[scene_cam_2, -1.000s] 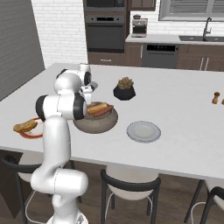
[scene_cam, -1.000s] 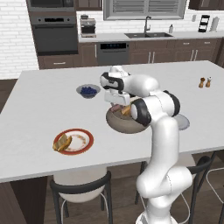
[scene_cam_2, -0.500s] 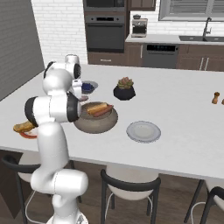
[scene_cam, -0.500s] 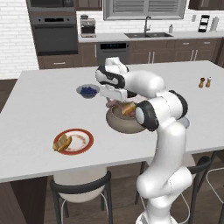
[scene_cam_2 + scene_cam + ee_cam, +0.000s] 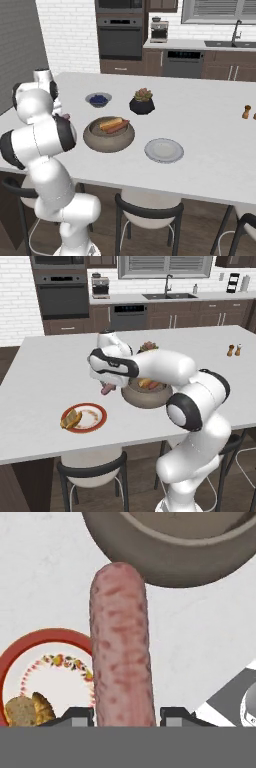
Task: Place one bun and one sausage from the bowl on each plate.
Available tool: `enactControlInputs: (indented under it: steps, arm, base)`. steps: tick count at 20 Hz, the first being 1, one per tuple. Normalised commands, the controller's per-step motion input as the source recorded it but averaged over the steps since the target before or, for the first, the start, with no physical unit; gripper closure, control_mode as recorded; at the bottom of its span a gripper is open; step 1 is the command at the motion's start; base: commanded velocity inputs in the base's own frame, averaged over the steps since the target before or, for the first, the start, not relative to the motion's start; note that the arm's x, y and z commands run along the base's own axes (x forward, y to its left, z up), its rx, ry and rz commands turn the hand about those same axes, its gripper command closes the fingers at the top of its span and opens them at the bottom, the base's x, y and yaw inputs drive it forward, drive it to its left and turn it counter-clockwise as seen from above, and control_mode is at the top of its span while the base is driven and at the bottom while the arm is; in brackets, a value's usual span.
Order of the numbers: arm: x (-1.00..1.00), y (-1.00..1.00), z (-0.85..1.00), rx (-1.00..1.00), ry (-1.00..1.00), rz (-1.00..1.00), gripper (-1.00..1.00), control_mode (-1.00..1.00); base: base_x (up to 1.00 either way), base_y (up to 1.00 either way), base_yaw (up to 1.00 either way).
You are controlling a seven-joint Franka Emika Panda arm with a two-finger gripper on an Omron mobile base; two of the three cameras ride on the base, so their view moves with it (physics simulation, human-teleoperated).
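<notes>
Holding a pink sausage (image 5: 120, 647) lengthwise between its two fingers, the gripper (image 5: 125, 714) is closed snugly on it, one dark fingertip (image 5: 75, 714) showing on either side. In the left base view the gripper (image 5: 107, 387) hangs above the white counter (image 5: 45, 381), between the big stone-coloured bowl (image 5: 145, 397) and the red-rimmed plate (image 5: 84, 417), with the sausage (image 5: 106, 389) poking out beneath it. The hand view has the sausage's far end just short of the bowl (image 5: 175, 557) wall, while the red-rimmed plate (image 5: 30, 667) lies down and to the left, partly behind the sausage. A bun (image 5: 27, 711) already sits on that plate near its edge; from the left base view the bun (image 5: 71, 418) rests on the plate's left side. In the bowl (image 5: 108, 135), seen from the right base view, another bun (image 5: 110, 123) and a second sausage (image 5: 119, 126) lie side by side. The pale grey plate (image 5: 164, 150) sits just to the right of the bowl, bare. Behind the bowl stand a small bowl of blue berries (image 5: 98, 99) and a black pot with a plant (image 5: 142, 102).
</notes>
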Motion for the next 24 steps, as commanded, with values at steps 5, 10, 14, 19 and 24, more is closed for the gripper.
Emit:
enactControlInputs:
  steps: [5, 10, 14, 19, 24]
  arm:
    - [-0.32, 0.56, -0.37, 0.0, -0.01, 0.28, 1.0, -1.0]
    - [0.0, 0.03, -0.24, 0.0, 0.05, 0.19, 1.0, -1.0]
    - [0.0, 0.32, -0.64, 0.0, 0.0, 0.19, 1.0, -1.0]
    - [0.14, 0.33, -0.57, 0.0, -0.04, 0.15, 1.0, -1.0]
    - [0.22, 0.06, -0.16, 0.0, -0.04, 0.03, 1.0, -1.0]
  base:
    - [0.0, 0.0, 0.0]
    - [0.0, 0.0, 0.0]
    - [0.0, 0.0, 0.0]
    - [0.0, 0.0, 0.0]
    - [0.0, 0.0, 0.0]
